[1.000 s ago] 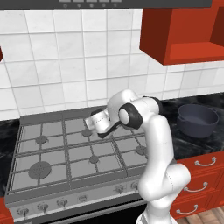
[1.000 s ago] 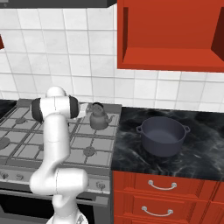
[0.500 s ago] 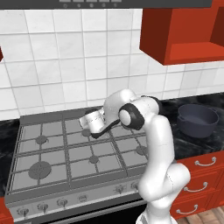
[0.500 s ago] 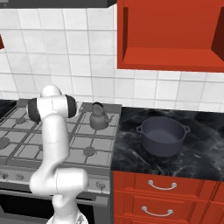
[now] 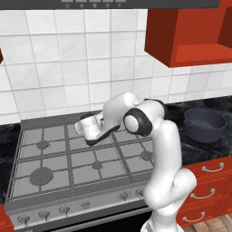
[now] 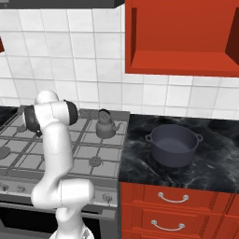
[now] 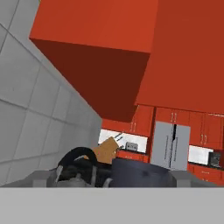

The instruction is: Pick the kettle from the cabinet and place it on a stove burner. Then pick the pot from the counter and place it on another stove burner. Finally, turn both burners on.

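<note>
The small grey kettle (image 6: 106,125) stands upright on the stove's back right burner; in the hand view the kettle (image 7: 77,169) lies low in the picture, with the pot (image 7: 139,173) behind it. The wide dark pot (image 6: 173,144) sits on the black counter (image 6: 219,158) right of the stove, also pot (image 5: 205,123). My gripper (image 5: 103,135) hovers over the stove's back middle, left of the kettle and apart from it, open and holding nothing. The red cabinet (image 6: 182,44) with its open niche hangs above the counter.
The grey stove (image 5: 68,163) has free burners at the front and left, and a row of knobs (image 5: 63,209) runs along its front edge. Red drawers (image 6: 172,200) sit under the counter. A white tiled wall (image 5: 68,68) backs the stove.
My hand has drawn back leftward over the stove, away from the kettle. The kettle and the pot have stayed where they were, and the gripper is still open.
</note>
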Robot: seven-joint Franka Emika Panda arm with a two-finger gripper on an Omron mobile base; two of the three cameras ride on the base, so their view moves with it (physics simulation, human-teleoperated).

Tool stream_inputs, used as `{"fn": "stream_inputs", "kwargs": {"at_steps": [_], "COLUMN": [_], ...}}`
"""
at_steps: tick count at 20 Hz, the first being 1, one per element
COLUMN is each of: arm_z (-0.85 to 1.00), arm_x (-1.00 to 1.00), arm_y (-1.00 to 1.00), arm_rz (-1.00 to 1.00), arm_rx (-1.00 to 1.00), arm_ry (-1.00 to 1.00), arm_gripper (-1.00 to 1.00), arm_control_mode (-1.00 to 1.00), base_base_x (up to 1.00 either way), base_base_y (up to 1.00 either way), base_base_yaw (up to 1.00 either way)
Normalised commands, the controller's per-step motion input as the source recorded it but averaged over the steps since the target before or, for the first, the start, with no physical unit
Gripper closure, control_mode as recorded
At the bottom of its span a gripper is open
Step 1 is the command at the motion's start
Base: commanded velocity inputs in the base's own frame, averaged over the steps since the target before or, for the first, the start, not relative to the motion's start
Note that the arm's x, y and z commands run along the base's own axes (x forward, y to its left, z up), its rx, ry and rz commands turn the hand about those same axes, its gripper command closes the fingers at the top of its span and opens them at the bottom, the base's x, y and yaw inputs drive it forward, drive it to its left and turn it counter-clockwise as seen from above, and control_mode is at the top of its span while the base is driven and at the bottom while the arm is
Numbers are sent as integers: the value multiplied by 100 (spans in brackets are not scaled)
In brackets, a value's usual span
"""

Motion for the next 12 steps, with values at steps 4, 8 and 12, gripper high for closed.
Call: {"fn": "stream_inputs", "kwargs": {"at_steps": [4, 8, 12], "arm_z": [30, 46, 57], "arm_x": [-71, -73, -66], "arm_y": [1, 0, 0], "arm_rz": [-2, -2, -2], "arm_rx": [7, 14, 18], "arm_ry": [-9, -10, -12], "arm_gripper": [-100, -100, -100], "arm_control_mode": [-100, -100, -100], "base_base_x": [0, 0, 0], "base_base_y": [0, 0, 0], "base_base_yaw": [0, 0, 0]}}
